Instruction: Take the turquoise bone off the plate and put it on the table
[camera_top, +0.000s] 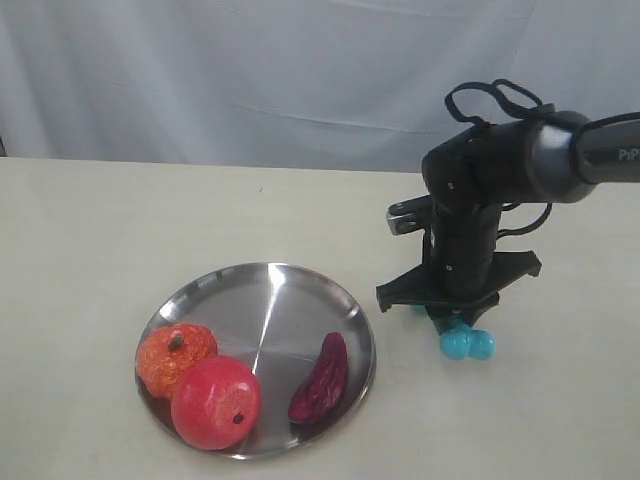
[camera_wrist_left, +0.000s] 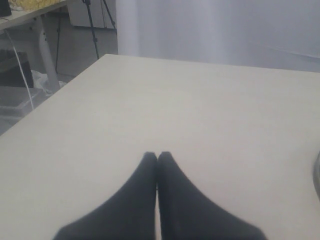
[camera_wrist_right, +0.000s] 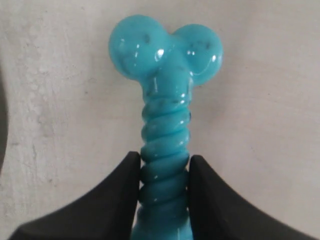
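The turquoise bone (camera_top: 467, 343) is off the plate (camera_top: 268, 302), just right of its rim and low over the beige table (camera_top: 100, 230). I cannot tell whether it touches the tabletop. My right gripper (camera_top: 452, 320) points down and is shut on the bone's ribbed shaft. In the right wrist view both black fingers (camera_wrist_right: 125, 190) press the shaft of the bone (camera_wrist_right: 165, 125), and its knobbed end sticks out past my right gripper (camera_wrist_right: 164, 162). My left gripper (camera_wrist_left: 158, 155) is shut and empty over bare table; the exterior view does not show it.
On the plate lie an orange fruit (camera_top: 175, 357), a red fruit (camera_top: 216, 402) and a dark red wrinkled pod (camera_top: 320, 378). A pale curtain (camera_top: 250, 70) hangs behind the table's far edge.
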